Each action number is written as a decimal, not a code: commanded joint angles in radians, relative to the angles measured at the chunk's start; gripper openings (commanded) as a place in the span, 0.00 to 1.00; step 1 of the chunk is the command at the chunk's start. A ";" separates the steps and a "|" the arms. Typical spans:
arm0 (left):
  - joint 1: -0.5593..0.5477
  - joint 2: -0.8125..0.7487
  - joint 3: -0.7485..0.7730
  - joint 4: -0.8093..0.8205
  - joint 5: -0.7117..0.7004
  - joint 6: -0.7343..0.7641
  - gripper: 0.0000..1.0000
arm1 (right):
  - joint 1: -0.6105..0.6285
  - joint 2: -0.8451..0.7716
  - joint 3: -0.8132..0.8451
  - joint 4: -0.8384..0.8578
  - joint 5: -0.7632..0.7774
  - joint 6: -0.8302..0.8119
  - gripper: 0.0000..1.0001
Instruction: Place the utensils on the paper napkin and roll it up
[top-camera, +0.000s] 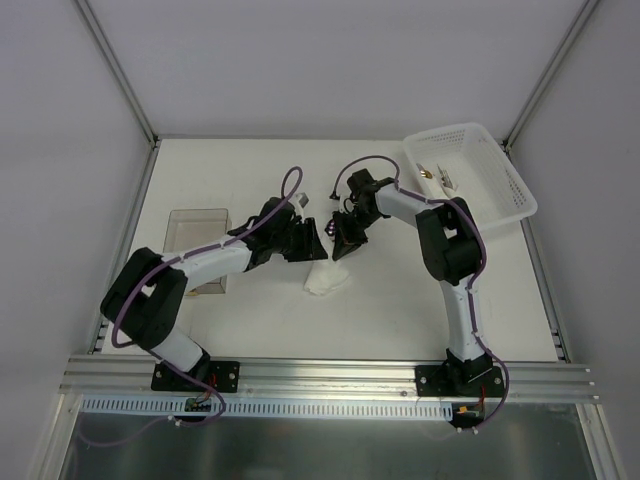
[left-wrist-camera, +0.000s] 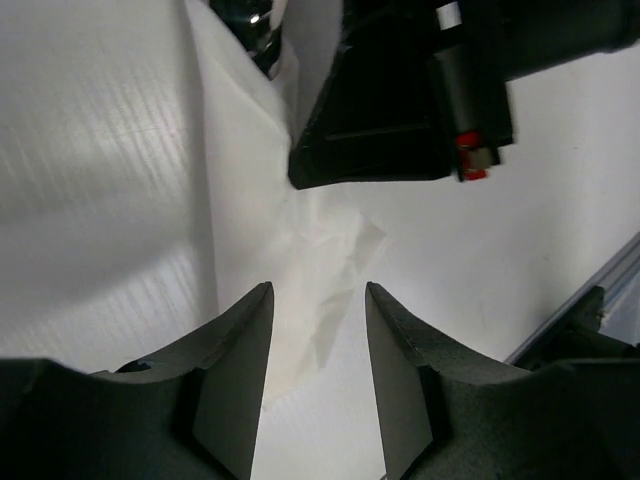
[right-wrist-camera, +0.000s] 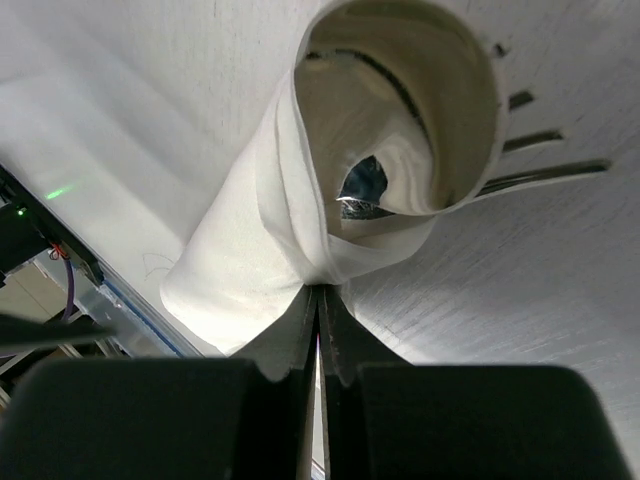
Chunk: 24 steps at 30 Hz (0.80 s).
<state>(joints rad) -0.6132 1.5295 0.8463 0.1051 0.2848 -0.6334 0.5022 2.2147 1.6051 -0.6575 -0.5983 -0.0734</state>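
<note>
White surface (top-camera: 380, 310): paper napkin (right-wrist-camera: 250, 240) seemingly rolled around utensils (right-wrist-camera: 545, 175). Right hand (right-wrist-camera: 320, 300) pinches it; left hand (left-wrist-camera: 318, 295), spread, lies just beside.

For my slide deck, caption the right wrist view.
Right gripper pinches the rolled paper napkin, a shiny utensil inside, fork tines poking out.

I can read no text, label, brand or number in any of my three views. A small red patch (left-wrist-camera: 470, 150) in the left wrist view might be a sticker, but it's too blurred.
</note>
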 joint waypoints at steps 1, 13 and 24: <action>0.015 0.090 0.054 -0.099 -0.045 0.061 0.42 | 0.002 0.028 0.027 0.006 0.097 -0.045 0.03; 0.069 0.274 0.148 -0.094 0.066 0.101 0.43 | 0.002 0.028 0.030 -0.007 0.101 -0.055 0.03; 0.104 0.396 0.137 0.073 0.263 0.017 0.41 | 0.004 0.034 0.042 -0.022 0.109 -0.055 0.01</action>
<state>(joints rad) -0.5106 1.8706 0.9760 0.1497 0.5152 -0.5995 0.5037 2.2177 1.6253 -0.6697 -0.5697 -0.0917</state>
